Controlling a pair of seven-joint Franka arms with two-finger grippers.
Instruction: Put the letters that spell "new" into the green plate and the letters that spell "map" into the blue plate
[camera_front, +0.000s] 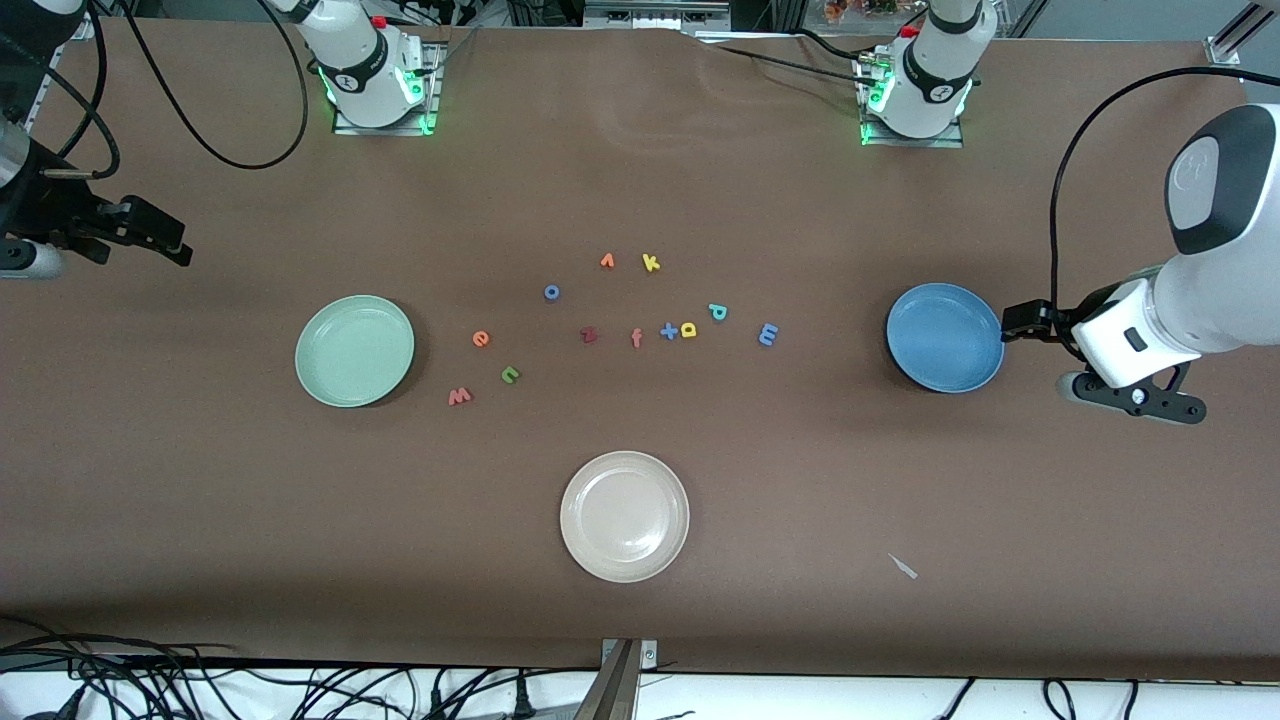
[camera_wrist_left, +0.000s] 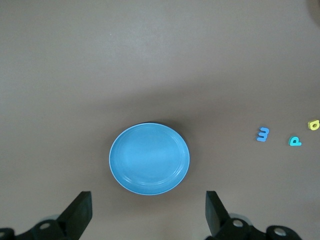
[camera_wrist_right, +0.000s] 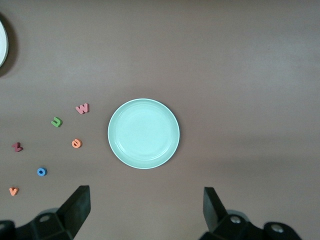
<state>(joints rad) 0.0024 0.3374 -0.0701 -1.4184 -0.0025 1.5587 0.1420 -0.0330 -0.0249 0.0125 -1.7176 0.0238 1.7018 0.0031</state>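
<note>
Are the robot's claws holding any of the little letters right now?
No, nothing is held. The left gripper hangs open beside the blue plate, and the right gripper hangs open at its own end, past the green plate. All letters lie on the table.

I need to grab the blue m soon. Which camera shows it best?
The left wrist view: the blue m lies unobstructed on the table beside the teal p, its shape clear. The front view shows the m smaller, between the p and the blue plate. The right wrist view does not show it.

Brown table (camera_front: 800, 520) with plates, foam letters
</note>
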